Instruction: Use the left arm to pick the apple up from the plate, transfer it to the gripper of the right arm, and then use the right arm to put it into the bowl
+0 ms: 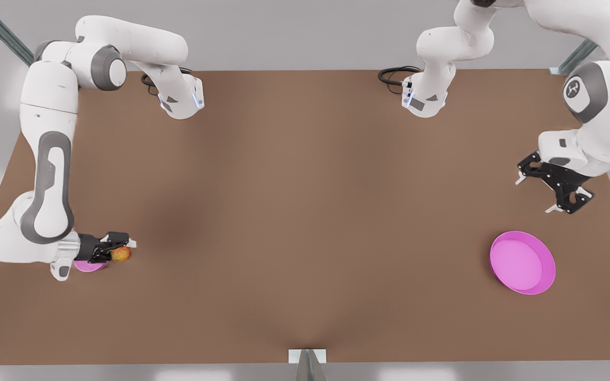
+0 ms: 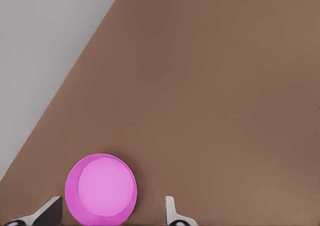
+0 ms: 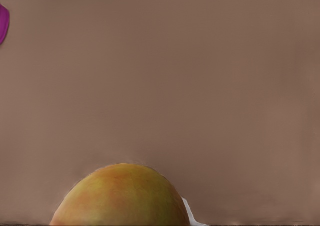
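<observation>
The red-orange apple [image 1: 120,254] sits between the fingers of my right gripper [image 1: 123,248], which is shut on it at the front view's left. In the right wrist view the apple [image 3: 120,196] looms close, with a white fingertip [image 3: 190,213] beside it. The small pink bowl [image 1: 89,266] lies partly hidden under that gripper's wrist, and in the picture the apple is just past its rim. The wide pink plate [image 1: 522,262] [image 2: 101,190] rests at the front view's right with nothing on it. My left gripper [image 1: 537,194] [image 2: 112,202] hangs open behind the plate.
A brown table [image 1: 305,211] carries everything, and its right edge [image 2: 60,95] in the front view runs close to the plate. Both arm bases with black cables [image 1: 397,76] stand at the back. A grey bracket [image 1: 307,360] juts from the front edge. A pink sliver [image 3: 3,23] shows far off.
</observation>
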Available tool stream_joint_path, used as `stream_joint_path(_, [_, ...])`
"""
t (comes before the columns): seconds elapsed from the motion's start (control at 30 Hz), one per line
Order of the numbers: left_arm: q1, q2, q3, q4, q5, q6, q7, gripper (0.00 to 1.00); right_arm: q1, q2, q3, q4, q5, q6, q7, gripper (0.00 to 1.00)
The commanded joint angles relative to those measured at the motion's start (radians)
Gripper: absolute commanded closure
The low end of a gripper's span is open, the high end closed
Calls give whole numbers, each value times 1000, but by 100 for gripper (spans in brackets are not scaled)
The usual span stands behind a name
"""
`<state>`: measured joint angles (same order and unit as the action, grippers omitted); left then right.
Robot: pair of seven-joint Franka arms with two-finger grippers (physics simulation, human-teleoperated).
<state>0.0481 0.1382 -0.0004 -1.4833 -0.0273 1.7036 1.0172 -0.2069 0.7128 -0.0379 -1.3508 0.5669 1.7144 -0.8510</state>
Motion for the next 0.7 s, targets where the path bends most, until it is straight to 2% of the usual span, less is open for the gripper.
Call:
stream_joint_path(0.0, [-22, 31, 5, 4, 9, -29, -911, 0, -3, -1, -7, 4, -133, 63, -7, 44])
stream_joint_path(0.17, [-21, 32, 7, 4, 7, -35, -911, 0, -19, 20, -11, 7, -277, 217, -34, 44])
stream_joint_path(0.3, [-11, 32, 5, 4, 6, -32, -911, 0, -20, 71, -48, 25, -332, 292, -106, 44])
stream_joint_path(0.67, [-17, 32, 5, 3, 4, -33, -916, 0, -32, 100, -51, 45, -366, 283, -191, 40])
